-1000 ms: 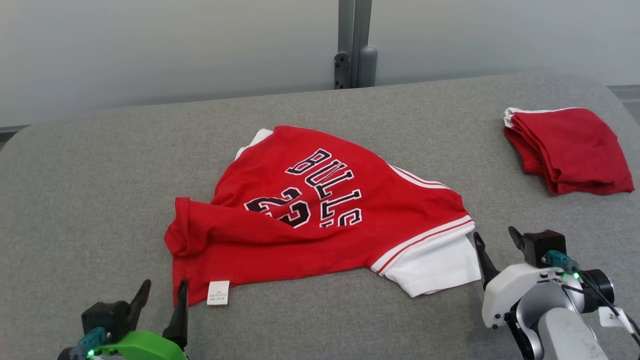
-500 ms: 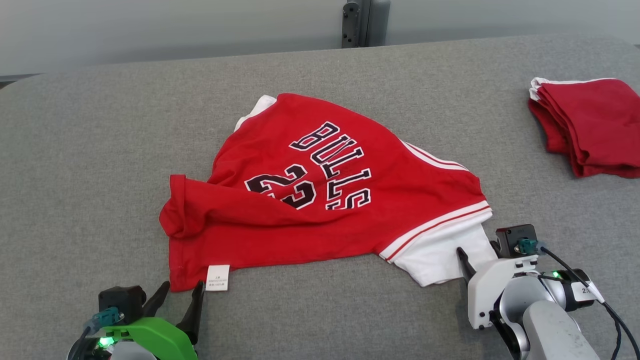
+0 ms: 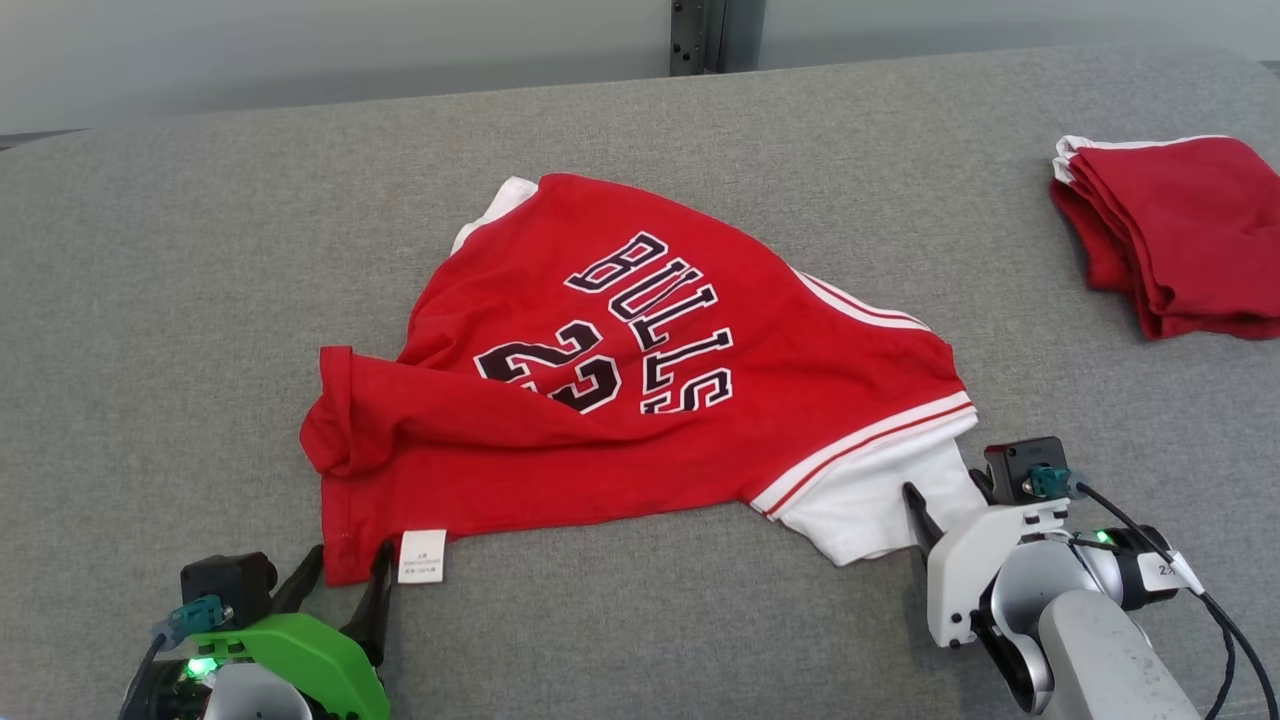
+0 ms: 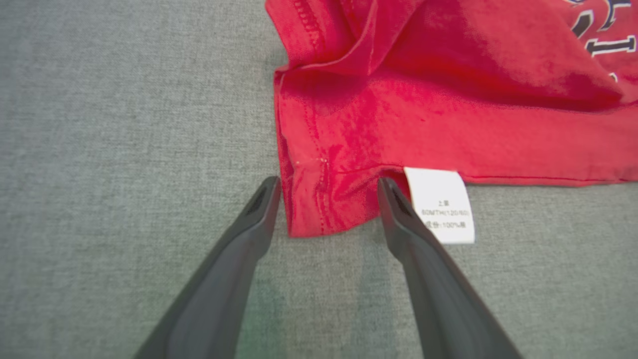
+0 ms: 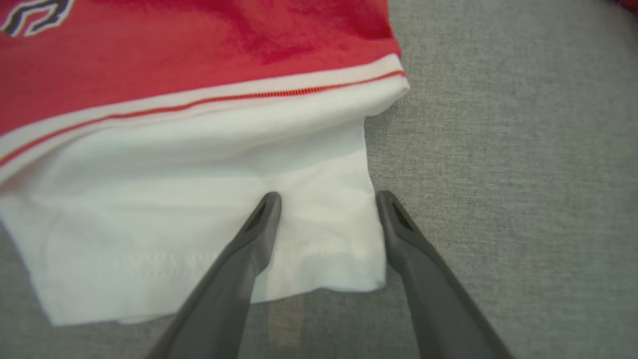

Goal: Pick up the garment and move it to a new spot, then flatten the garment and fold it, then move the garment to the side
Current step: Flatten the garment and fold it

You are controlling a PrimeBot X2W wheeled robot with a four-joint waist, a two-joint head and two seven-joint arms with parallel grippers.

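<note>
Grey padded table (image 3: 150,300), rumpled red jersey (image 3: 620,420).
Left gripper (image 4: 326,182), spread, straddles its hem corner; right gripper (image 5: 326,197), spread, straddles its white sleeve.

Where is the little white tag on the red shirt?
In the head view, the white tag sticks out from the near edge of the red shirt at the lower left, just right of the left tool.
</note>
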